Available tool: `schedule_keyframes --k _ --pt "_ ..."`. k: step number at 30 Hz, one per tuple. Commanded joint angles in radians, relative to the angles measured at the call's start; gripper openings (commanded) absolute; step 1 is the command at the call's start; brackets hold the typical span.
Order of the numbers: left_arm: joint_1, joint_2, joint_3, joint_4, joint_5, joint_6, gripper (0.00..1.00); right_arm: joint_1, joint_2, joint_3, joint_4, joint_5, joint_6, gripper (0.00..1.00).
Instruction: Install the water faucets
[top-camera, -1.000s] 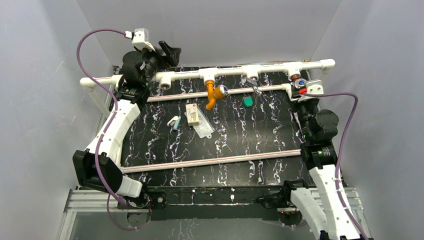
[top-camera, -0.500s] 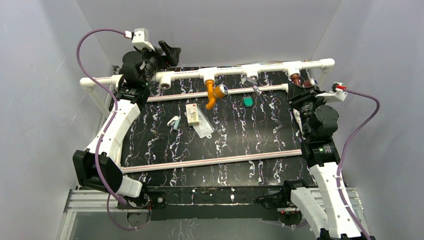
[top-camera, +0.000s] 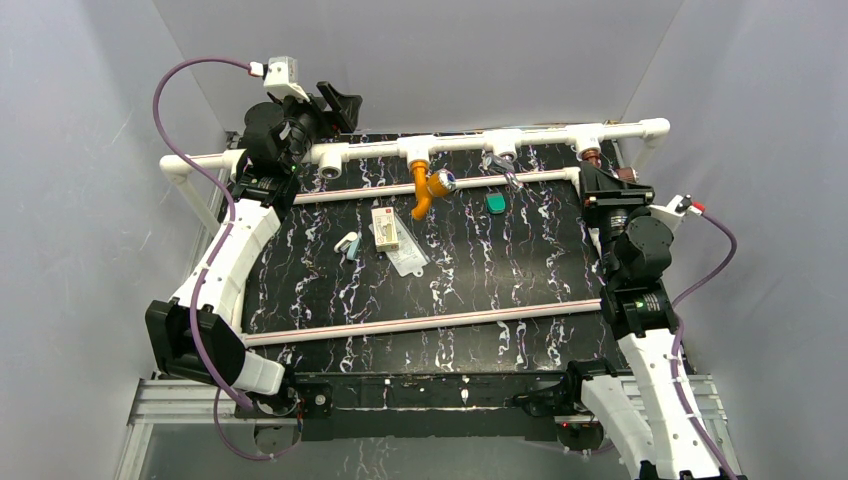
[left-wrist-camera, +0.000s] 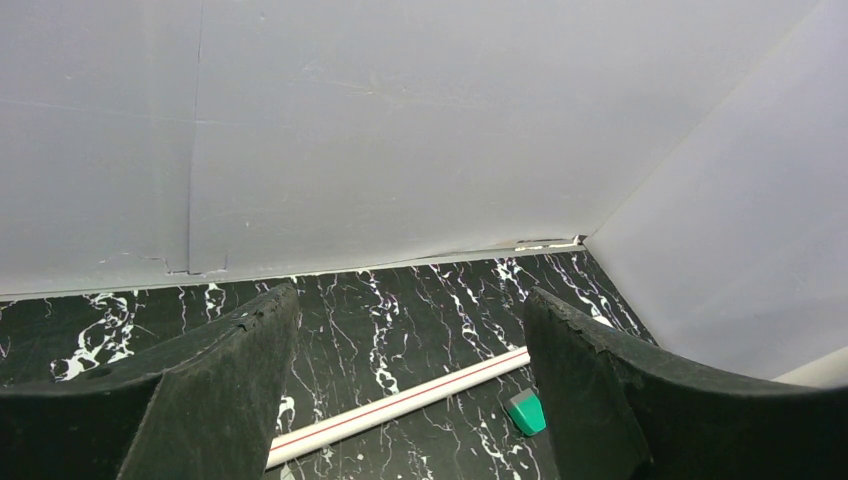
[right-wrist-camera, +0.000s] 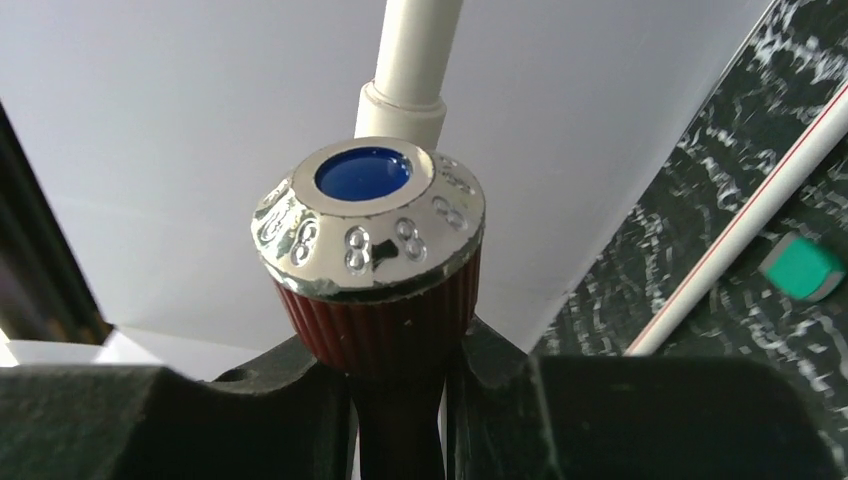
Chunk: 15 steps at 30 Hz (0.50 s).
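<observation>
The right pincer (right-wrist-camera: 396, 372) is clamped on the dark reddish-brown faucet (right-wrist-camera: 380, 318). One black finger presses each side of the ribbed body just under its knob (right-wrist-camera: 368, 215), a silver-rimmed cap with a blue centre that faces the wrist camera. From overhead this pair sits at about 2 o'clock on the table (top-camera: 450, 290), right beneath the rightmost tee (top-camera: 588, 134) of the white pipe (top-camera: 460, 142) that runs along the far edge. The faucet's brown end shows at the mouth of that tee, though I cannot tell how deep it sits there. In the wrist view the pipe stands directly behind the knob at 12 o'clock.

The orange faucet (top-camera: 428, 186) hangs spout down from another tee (top-camera: 417, 148) near 12 o'clock on the table, well apart from both pincers. It lies toward 9 o'clock of the right pincer and toward 4 o'clock of the left one.

The left pincer (top-camera: 338, 98) is held high at about 11 o'clock, above the pipe's left end, its jaws spread wide with nothing between them. Between its fingers (left-wrist-camera: 200, 400) the wrist camera sees a thin white rod (left-wrist-camera: 400, 405) and the green block (left-wrist-camera: 527, 412) lying on the table.
</observation>
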Motion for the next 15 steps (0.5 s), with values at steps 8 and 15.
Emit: schedule_keyframes --k 8,15 --pt "0.009 0.116 -0.136 -0.329 0.010 -0.002 0.79 0.006 -0.009 0.016 0.002 -0.059 0.544 0.01" --pt "0.009 0.116 -0.137 -0.330 0.007 0.002 0.79 0.006 -0.021 0.042 0.022 -0.059 0.585 0.01"
